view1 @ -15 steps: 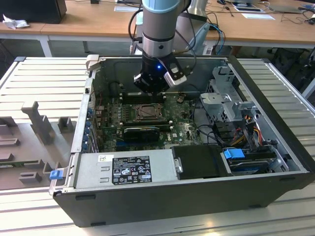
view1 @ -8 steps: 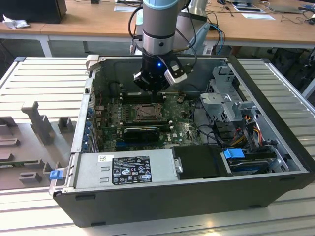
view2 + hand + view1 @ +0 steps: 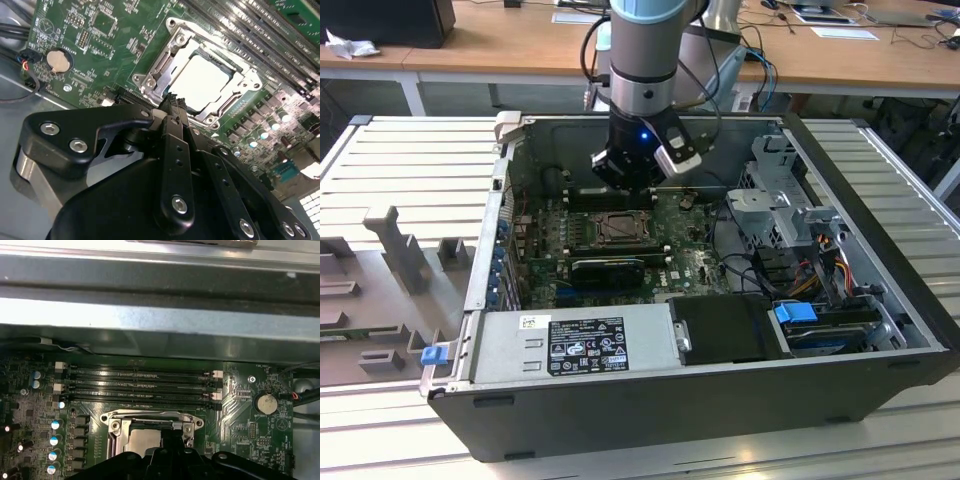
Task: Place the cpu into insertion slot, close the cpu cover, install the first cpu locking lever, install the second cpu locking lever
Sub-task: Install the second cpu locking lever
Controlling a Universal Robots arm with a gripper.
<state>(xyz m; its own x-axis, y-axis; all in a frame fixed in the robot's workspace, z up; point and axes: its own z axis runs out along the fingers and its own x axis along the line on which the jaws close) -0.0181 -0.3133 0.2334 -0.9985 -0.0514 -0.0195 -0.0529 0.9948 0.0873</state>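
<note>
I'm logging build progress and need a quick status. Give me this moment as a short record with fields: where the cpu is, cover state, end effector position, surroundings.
cpu: seated in the insertion slot, pale face showing in the second wrist view
cpu cover: silvery frame lying down around the cpu
end effector: just above the socket's edge, holding nothing that can be seen
memory slots: long black rows beside the socket
coin battery: on the green board
computer case: open, lying on the slatted table
</note>
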